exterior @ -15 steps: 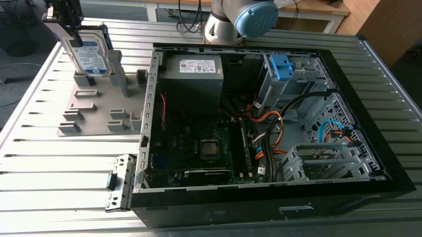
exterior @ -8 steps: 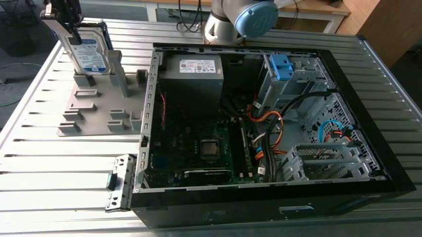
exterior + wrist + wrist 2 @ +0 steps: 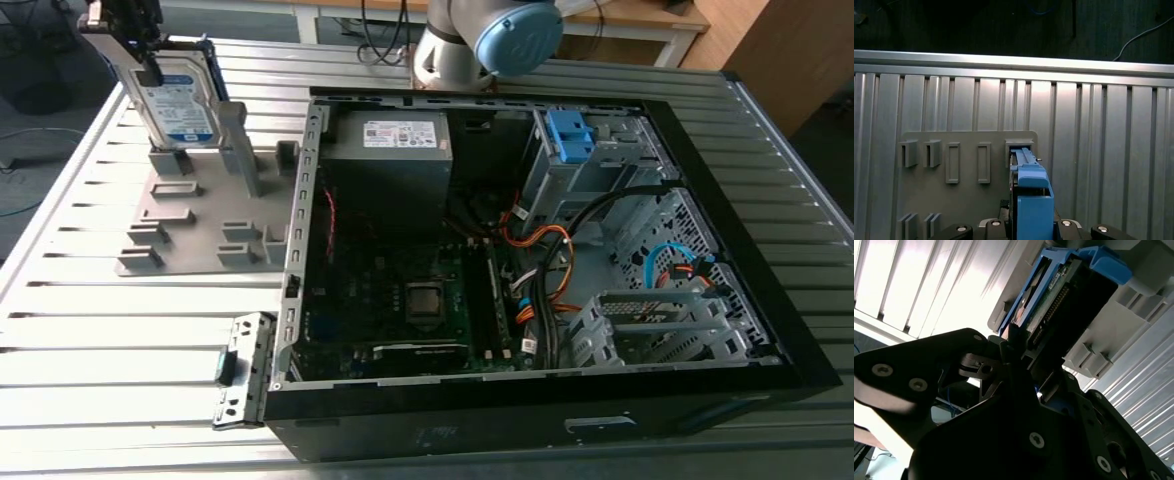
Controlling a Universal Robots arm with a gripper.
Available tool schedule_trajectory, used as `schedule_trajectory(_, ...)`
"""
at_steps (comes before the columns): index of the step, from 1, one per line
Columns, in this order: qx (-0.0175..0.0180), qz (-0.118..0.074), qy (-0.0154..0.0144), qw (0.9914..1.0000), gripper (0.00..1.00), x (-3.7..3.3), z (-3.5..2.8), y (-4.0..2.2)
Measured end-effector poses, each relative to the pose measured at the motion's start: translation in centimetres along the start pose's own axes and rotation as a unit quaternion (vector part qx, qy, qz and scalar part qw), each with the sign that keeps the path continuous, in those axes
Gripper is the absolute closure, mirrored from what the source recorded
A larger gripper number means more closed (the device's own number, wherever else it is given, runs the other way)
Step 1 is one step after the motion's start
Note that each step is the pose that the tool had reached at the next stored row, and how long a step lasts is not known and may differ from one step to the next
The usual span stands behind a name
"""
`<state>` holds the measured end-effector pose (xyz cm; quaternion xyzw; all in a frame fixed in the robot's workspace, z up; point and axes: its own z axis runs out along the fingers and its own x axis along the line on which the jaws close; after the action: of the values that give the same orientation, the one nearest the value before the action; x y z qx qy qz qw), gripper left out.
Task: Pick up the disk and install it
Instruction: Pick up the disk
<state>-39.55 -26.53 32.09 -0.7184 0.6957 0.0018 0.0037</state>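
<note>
At the exterior view's upper left, the gripper [image 3: 144,62] comes down from above onto the disk [image 3: 180,105], which stands upright on its narrow end with its white-and-blue label facing the camera. The disk's lower end sits at the back slots of a grey holder [image 3: 200,235] lying flat on the ribbed metal table [image 3: 107,330]; I cannot tell whether it rests in the slot or hangs just clear of it. In the second wrist view the dark fingers [image 3: 1008,347] are clenched on the disk's [image 3: 1054,305] edge, next to its row of connector pins. In the first wrist view the disk's blue frame [image 3: 1031,195] runs toward one slot of the holder [image 3: 969,200]. Toward the exterior view's right an open computer case [image 3: 534,430] lies on its side, well apart from the disk, with a blue bracket [image 3: 567,135] and a grey box [image 3: 387,160] inside.
</note>
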Motion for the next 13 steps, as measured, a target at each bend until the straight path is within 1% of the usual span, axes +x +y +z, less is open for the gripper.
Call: schedule_trajectory(13,0.0,0.0,0.0,1.0,0.64,-0.01,-0.84,-0.01)
